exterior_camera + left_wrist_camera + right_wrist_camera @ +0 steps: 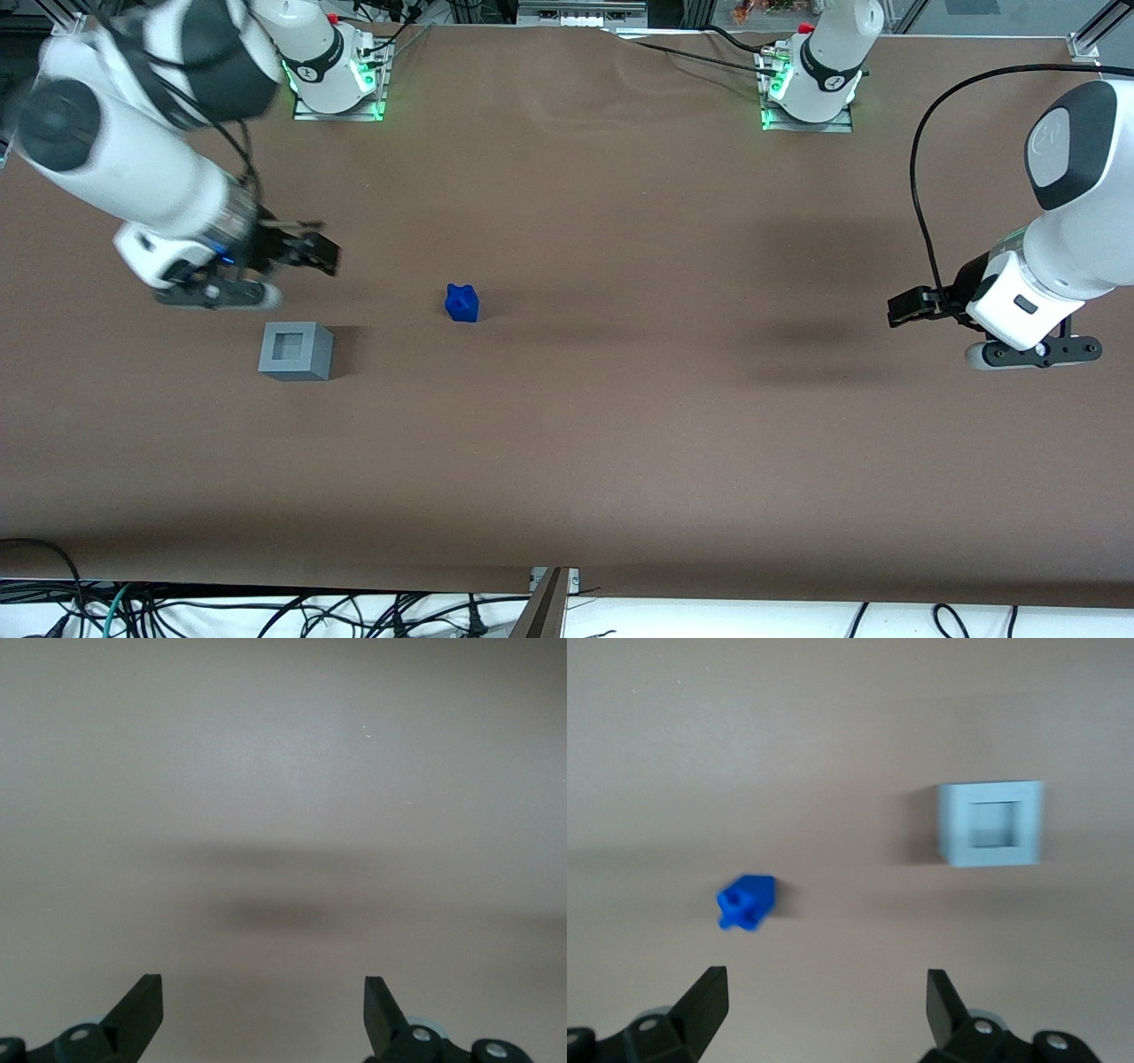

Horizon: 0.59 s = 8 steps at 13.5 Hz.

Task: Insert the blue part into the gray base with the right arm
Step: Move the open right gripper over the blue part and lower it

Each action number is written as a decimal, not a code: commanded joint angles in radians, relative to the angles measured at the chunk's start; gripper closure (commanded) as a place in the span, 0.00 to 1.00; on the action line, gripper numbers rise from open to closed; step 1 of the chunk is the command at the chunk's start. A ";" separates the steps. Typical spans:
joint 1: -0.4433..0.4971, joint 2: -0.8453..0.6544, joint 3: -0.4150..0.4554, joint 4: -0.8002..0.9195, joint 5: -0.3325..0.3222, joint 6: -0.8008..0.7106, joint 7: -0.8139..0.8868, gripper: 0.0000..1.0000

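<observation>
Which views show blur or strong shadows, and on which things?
Front view: the right arm is motion-blurred, its gripper above the table; the gray base casts a shadow. Right wrist view: blue part and base slightly smeared. Left wrist view: only soft shadow bands.

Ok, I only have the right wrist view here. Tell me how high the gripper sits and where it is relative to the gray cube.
Observer: In the front view the gripper hangs above the table, farther from the front camera than the gray base, holding nothing.
Operator: Give me the blue part's spot.
Observer: The blue part stands apart from the base, toward the parked arm's end.
Operator: Confirm the base's recess is free.
Observer: From the front, the square recess faces up with nothing in it.
</observation>
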 commanded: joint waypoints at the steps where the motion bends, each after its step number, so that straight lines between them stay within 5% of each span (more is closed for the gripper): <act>1: 0.063 0.062 0.000 -0.056 -0.009 0.142 0.149 0.01; 8: 0.203 0.145 -0.003 -0.240 -0.117 0.462 0.397 0.01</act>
